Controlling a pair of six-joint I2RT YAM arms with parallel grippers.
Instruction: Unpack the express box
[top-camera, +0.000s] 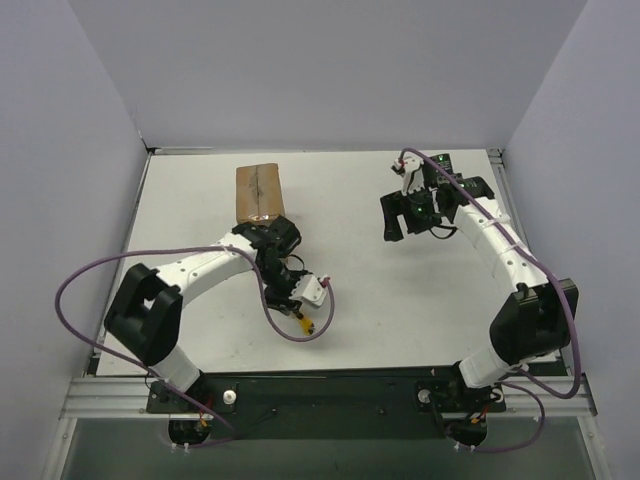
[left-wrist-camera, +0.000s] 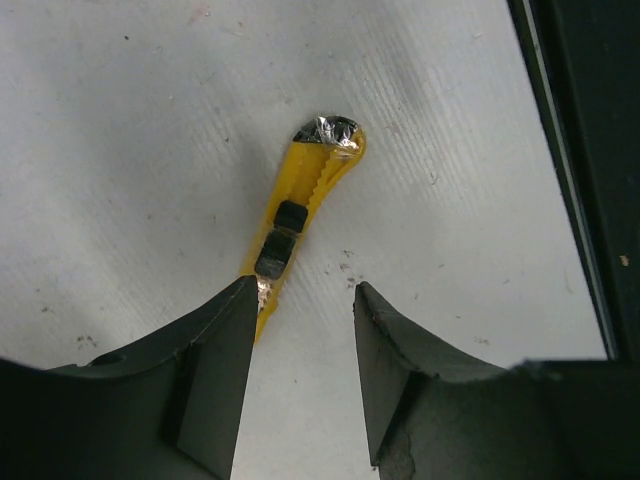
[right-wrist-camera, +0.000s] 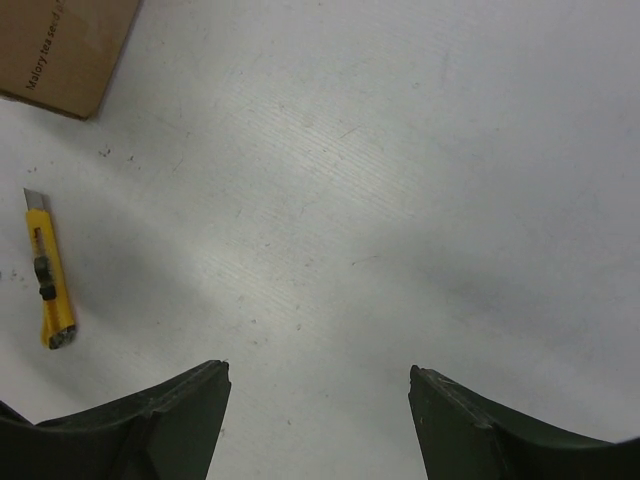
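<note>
As the left pincer (left-wrist-camera: 305, 290) gapes over the utility knife (left-wrist-camera: 300, 215), the right pincer (right-wrist-camera: 318, 372) gapes too; the express box (top-camera: 259, 192) stands apart.

Plain pale-grey walls (top-camera: 300, 70) enclose the scuffed white table (top-camera: 400, 290) on three sides, under soft light apparently coming from above.

We find the box (top-camera: 259, 192) on the table (top-camera: 400, 300), back left. The knife (top-camera: 301, 320) lies on the table before it, beneath the left tool (left-wrist-camera: 305, 300); the right tool (right-wrist-camera: 318, 375) hangs well apart, to the right.
</note>
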